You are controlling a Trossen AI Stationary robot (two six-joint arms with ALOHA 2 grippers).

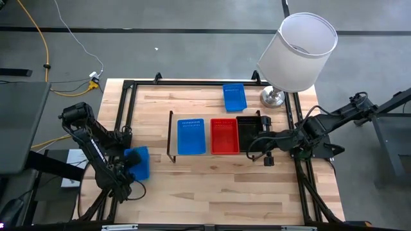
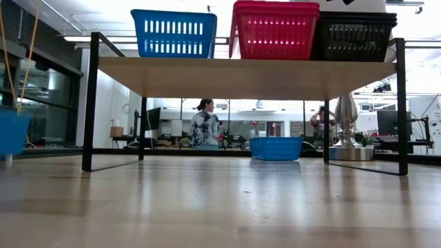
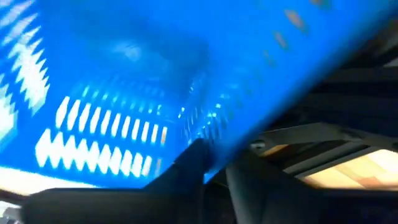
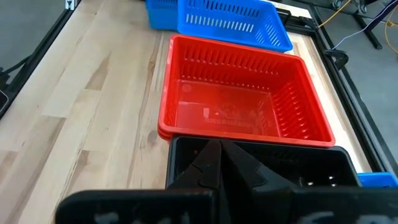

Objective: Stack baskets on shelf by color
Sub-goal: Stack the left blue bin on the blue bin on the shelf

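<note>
Perforated blue, red and black plastic baskets [image 1: 225, 135] sit side by side on the wood-topped wire shelf [image 1: 172, 136] in the high view. Left end effector [image 1: 128, 168] pinches a blue basket [image 1: 139, 162] near the table [image 1: 212, 186] edge. Right wrist view: right end effector [image 4: 219, 155] pressed together over the black basket [image 4: 311, 167].

The baskets, such as the red one [image 4: 239, 109], are seen to be of glossy perforated plastic, the red floor mirroring light. The shelf [image 2: 248, 74] is made of pale, smooth matt wood on thin black metal legs. The table [image 1: 225, 179] is surfaced in light wood planks with a slight sheen.
</note>
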